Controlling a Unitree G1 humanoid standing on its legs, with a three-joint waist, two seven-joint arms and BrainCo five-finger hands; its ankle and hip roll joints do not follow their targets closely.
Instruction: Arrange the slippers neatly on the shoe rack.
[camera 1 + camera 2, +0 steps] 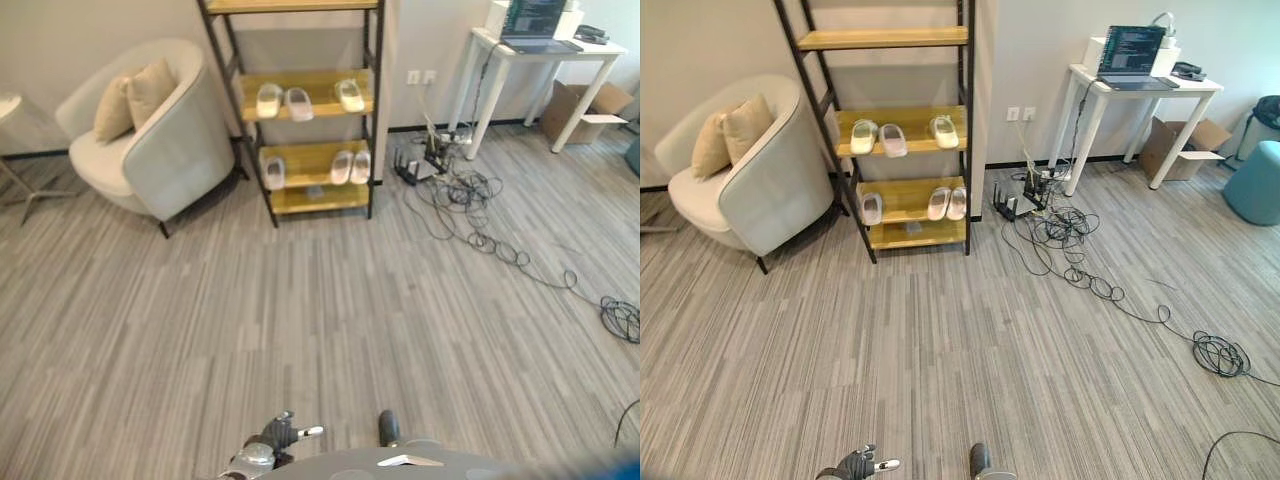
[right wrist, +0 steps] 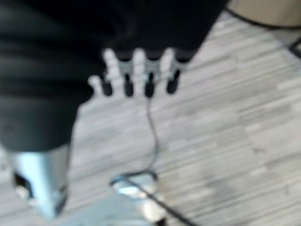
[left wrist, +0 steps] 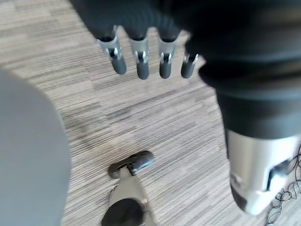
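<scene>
I can make out from here that the slippers (image 1: pixel 880 139) on the shoe rack (image 1: pixel 902 120) don't all sit in matched pairs; some stand apart. The rack's top is cut off by the frame edge. My left hand (image 1: pixel 280 433) barely pokes in at the bottom edge of the head views, and in the right wrist view my right hand (image 2: pixel 136 75) is blurred.

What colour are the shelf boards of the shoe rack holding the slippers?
The shelf boards of the shoe rack are yellowish wood in a black frame; the right eye view shows them best.
</scene>
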